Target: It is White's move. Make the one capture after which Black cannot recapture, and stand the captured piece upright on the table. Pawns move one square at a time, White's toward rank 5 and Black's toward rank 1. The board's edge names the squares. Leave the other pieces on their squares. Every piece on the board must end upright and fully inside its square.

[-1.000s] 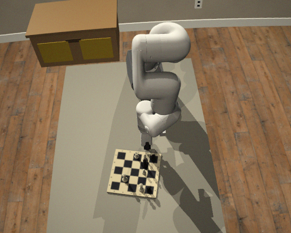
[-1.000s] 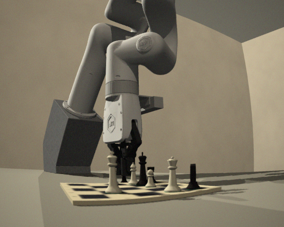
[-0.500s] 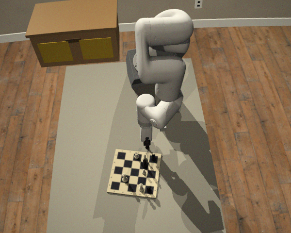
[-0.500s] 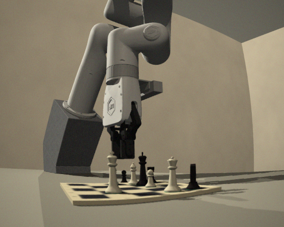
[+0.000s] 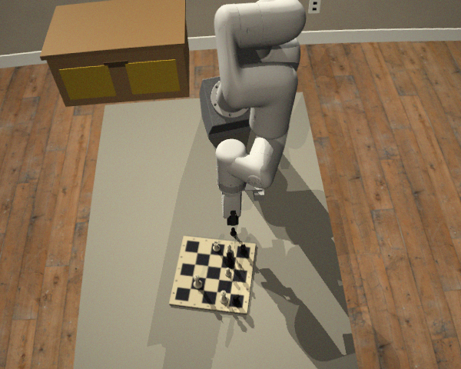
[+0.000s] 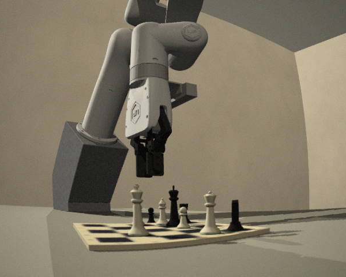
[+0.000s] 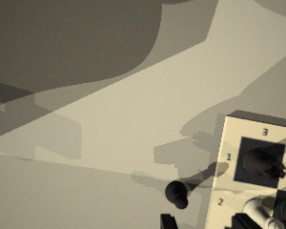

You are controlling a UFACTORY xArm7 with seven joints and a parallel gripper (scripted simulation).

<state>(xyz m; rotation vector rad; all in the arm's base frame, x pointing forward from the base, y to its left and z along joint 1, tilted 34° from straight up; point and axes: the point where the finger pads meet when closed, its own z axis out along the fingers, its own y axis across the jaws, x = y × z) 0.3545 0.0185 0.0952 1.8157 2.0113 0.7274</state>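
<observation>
A small black pawn (image 5: 233, 231) (image 6: 150, 215) (image 7: 177, 193) stands upright on the table, just off the far edge of the chessboard (image 5: 200, 270) (image 6: 137, 244) (image 7: 219, 181) on the robot's side. My gripper (image 5: 233, 219) (image 6: 149, 172) hangs straight above the pawn, well clear of it, with its fingers partly open and nothing between them. Several white and black pieces stand upright on the board, among them a white king (image 6: 136, 213), a white queen (image 6: 210, 213) and a tall black piece (image 5: 229, 260) (image 6: 173, 205).
The robot's grey base (image 5: 223, 114) (image 6: 83, 169) stands behind the board on the grey mat (image 5: 143, 198). A wooden cabinet (image 5: 115, 51) stands at the back left on the plank floor.
</observation>
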